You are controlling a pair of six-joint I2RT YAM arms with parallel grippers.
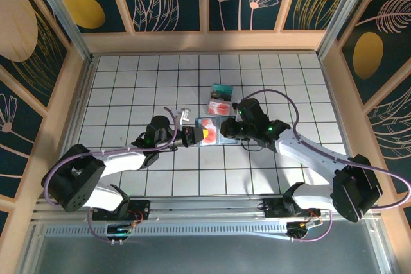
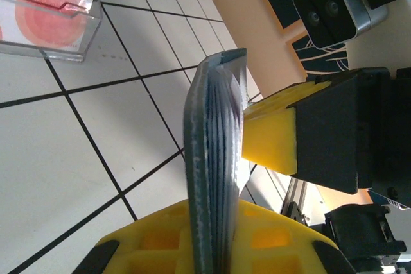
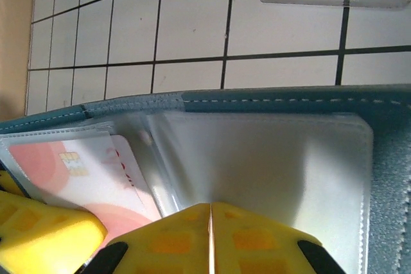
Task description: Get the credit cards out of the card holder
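The slate-blue card holder (image 1: 206, 124) hangs well above the tiles at the middle of the floor, between both arms. My left gripper (image 1: 194, 135) is shut on its left edge; in the left wrist view the card holder (image 2: 215, 126) stands edge-on in the left gripper (image 2: 215, 239). My right gripper (image 3: 210, 215) is shut, its tips at a clear inner pocket (image 3: 270, 165) of the open card holder (image 3: 392, 178). A whitish-pink credit card (image 3: 64, 168) sits in a pocket on the left. Two things lie on the floor beyond: a teal and black item and a clear plastic case with a pink-red card in it.
A small pale camera sits on my left wrist. Wooden walls (image 1: 77, 88) fence the tiled floor on three sides. The pink-red card (image 2: 48, 14) in the clear case lies close beyond the holder.
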